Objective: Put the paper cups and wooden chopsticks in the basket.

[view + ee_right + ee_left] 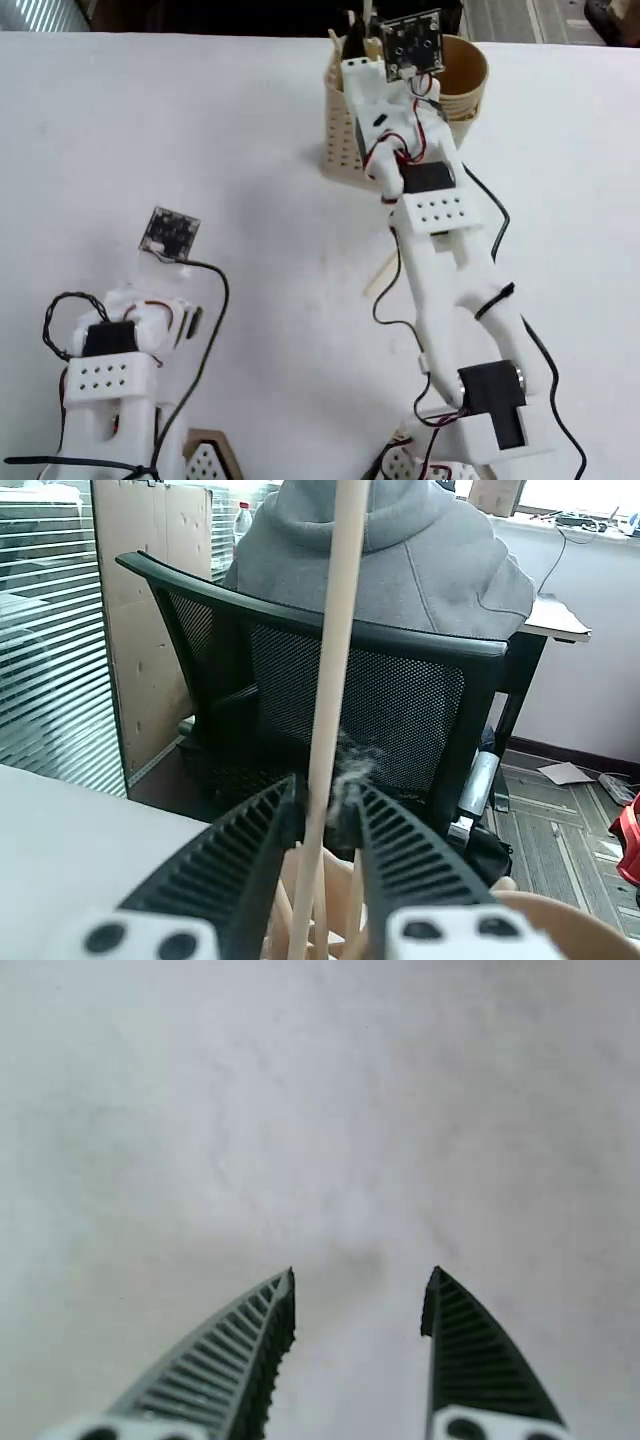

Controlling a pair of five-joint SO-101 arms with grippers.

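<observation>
A cream lattice basket (340,140) stands at the table's far side. My right gripper (320,785) is over it, shut on a wooden chopstick (340,630) held upright. More chopsticks (300,910) stand in the basket below the jaws. Brown paper cups (468,75), one inside another, sit just right of the right arm at the basket; I cannot tell whether they are inside it. One loose chopstick (383,272) lies on the table beside the right arm. My left gripper (362,1275) is open over bare table at the near left, holding nothing.
The left arm (110,370) sits at the near left corner. A small wooden perforated piece (212,458) lies at the front edge. The table's far edge (200,33) runs just behind the basket.
</observation>
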